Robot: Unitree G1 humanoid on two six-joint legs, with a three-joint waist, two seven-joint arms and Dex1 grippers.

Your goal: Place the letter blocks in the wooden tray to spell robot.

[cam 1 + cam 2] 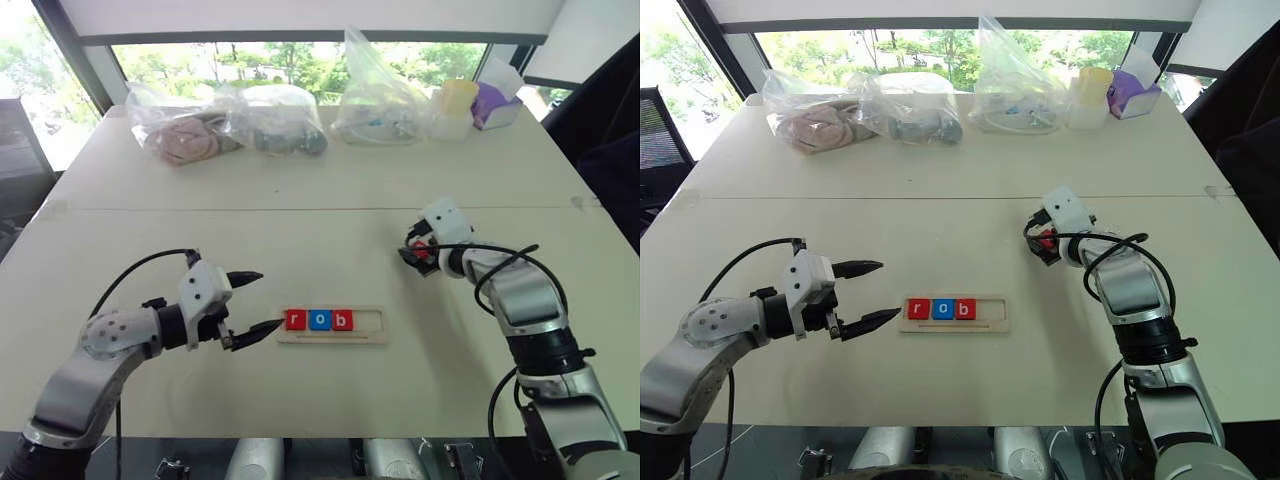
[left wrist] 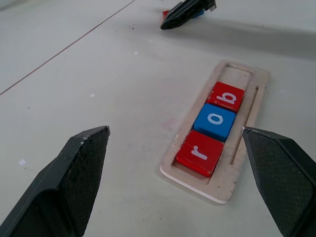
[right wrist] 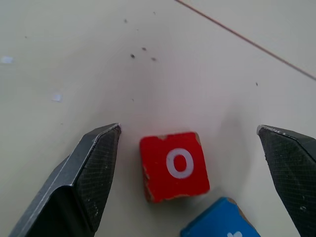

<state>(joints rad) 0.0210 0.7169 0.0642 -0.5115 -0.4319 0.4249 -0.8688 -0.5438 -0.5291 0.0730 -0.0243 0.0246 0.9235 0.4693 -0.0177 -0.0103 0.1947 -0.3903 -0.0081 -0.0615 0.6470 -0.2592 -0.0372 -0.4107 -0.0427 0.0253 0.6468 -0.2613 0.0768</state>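
The wooden tray [image 1: 332,326] is lying on the tabletop [image 1: 300,230] with three blocks seated at its left end: a red r [image 2: 201,152], a blue o [image 2: 215,121] and a red b [image 2: 226,97]. The two slots to the right are standing empty. The right gripper [image 3: 187,133] is hanging with its jaws spread wide around the red o block [image 3: 174,166], which is lying flat on the tabletop, well to the right of the tray and beyond it. A blue block [image 3: 222,219] is sitting just beside the red one, probably the t.

The step in hand looks to be picking up that red o. To do it well, the jaws should be closing squarely on opposite edges of the red block without nudging the blue neighbour.

The left gripper [image 1: 255,303] is waiting just left of the tray, jaws spread and holding nothing.
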